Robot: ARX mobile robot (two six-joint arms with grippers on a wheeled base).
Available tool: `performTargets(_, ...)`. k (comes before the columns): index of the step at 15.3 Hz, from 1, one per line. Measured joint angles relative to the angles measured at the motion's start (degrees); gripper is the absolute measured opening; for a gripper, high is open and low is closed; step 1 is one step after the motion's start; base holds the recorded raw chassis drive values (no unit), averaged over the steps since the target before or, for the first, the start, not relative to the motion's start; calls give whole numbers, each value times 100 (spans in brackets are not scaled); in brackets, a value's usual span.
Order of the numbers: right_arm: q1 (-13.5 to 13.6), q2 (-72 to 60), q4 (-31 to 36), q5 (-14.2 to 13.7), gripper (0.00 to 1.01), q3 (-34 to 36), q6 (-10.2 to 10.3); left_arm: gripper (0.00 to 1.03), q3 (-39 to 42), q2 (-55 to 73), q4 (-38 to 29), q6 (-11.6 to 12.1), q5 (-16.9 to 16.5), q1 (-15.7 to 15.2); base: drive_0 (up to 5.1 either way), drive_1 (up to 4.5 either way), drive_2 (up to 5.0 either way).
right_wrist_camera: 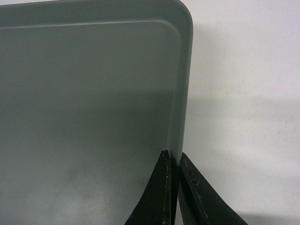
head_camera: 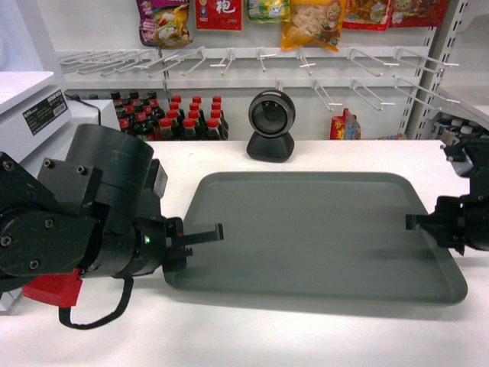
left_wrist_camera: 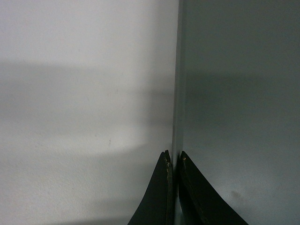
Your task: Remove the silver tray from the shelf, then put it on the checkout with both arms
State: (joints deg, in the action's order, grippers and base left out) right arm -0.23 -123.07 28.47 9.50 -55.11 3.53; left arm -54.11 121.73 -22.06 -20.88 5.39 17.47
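Observation:
The silver tray (head_camera: 313, 233) is a dull grey-green rectangle lying flat over the white checkout (head_camera: 344, 336), in front of the black scanner (head_camera: 269, 126). My left gripper (head_camera: 208, 232) is shut on its left rim. In the left wrist view the left gripper (left_wrist_camera: 174, 158) pinches the thin rim, with the silver tray (left_wrist_camera: 239, 93) on the right and the checkout (left_wrist_camera: 70, 93) on the left. My right gripper (head_camera: 416, 222) is shut on the right rim. The right wrist view shows the right gripper (right_wrist_camera: 176, 158) clamped just below the rounded corner of the silver tray (right_wrist_camera: 93, 93). I cannot tell if the tray touches the counter.
A white register (head_camera: 30, 115) stands at the counter's left end. Behind the counter are dark bottles with red caps (head_camera: 179, 118), empty hook rails (head_camera: 306, 61), hanging snack bags (head_camera: 309, 23) and the shelf's slotted upright (head_camera: 447, 53).

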Motion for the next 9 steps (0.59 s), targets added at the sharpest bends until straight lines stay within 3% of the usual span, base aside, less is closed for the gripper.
performTargets(2, 33, -184, -17, -214, 3, 24, -7, 3, 4, 101, 79, -22, 177, 129, 0, 0, 0)
performTargets(3, 35, -205, 105, -297, 11, 70, -59, 3, -17, 101, 142, -85, 210, 177, 0, 0, 0)
performTargets(6, -17, 24, 621, -396, 37, 396, -33, 29, 76, -66, 297, -278, 568, 291, 0, 0, 0)
performTargets(7, -107, 575, 1119, -457, 53, 817, -24, 45, 516, -616, -92, -321, 717, 382, 0, 0, 0)
performTargets(8, -79, 841, 3008, -874, 50, 1259, -129, 56, 1224, -1753, -1668, 35, 1298, 518, 0, 0, 0)
performTargets(9, -42, 892, 3746, -940, 41, 1609, -186, 46, 1639, -2308, -2841, 551, 1458, 525, 0, 0, 0)
